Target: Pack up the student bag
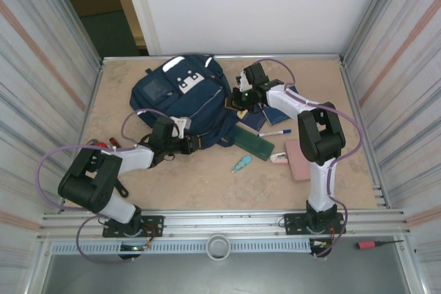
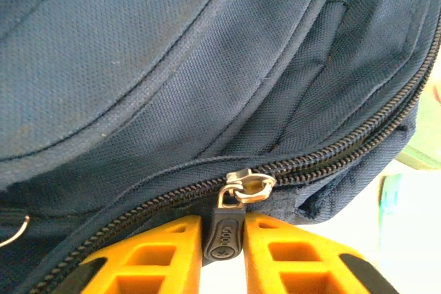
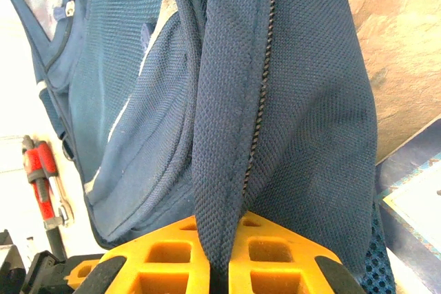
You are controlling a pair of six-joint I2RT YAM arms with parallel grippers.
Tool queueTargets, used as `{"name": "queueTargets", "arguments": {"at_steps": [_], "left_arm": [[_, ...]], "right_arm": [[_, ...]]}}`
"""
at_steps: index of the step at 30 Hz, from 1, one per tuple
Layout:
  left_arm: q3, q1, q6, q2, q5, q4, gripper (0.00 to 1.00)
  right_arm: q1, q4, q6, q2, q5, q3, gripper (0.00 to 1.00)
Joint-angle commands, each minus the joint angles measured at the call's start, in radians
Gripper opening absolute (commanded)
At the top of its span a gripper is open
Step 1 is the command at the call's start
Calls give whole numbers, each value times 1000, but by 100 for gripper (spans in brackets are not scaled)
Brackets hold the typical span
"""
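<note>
The large navy fabric student bag (image 1: pixel 180 94) lies at the upper centre of the top view. The left gripper (image 2: pixel 222 222) is clamped on the black zipper pull (image 2: pixel 222 240) at the bag's lower edge. The right gripper (image 3: pixel 222 242) pinches a fold of the bag's fabric. Working the zip seems the step in hand: the left should draw the pull along the line of teeth, not away from it, while the right holds the cloth taut. The pale brown wooden tabletop (image 1: pixel 207 180) sits between ribbed metal side walls (image 1: pixel 41 67), with a white panel (image 1: pixel 262 5) behind.

Overhead camera looks down; both wrist cameras closely face the bag (image 1: pixel 180 98).
</note>
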Motion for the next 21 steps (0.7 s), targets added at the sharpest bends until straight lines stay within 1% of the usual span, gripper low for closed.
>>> {"name": "queueTargets", "arguments": {"at_steps": [1,3,4,15,18,21], "left_arm": [[3,-9,18,-44,-57,-16,12],[-4,-9,13,-65,-80,-29,6],[-8,-9,11,-74,-101,-45,0],[-20,-9,1,-178,-363,-244,0],[-21,-9,11,-198,-404,-281,0],[-15,-9,21,-191,-395,-291,0]], "right_arm": [[-1,26,-20,8,-46,34,2],[-5,24,-22,7,-49,35,2],[-7,22,-23,7,-51,39,2],[-40,-30,-68,1,-63,62,2],[-48,-38,-70,6,-67,74,2],[-43,-45,-70,21,-76,100,2]]}}
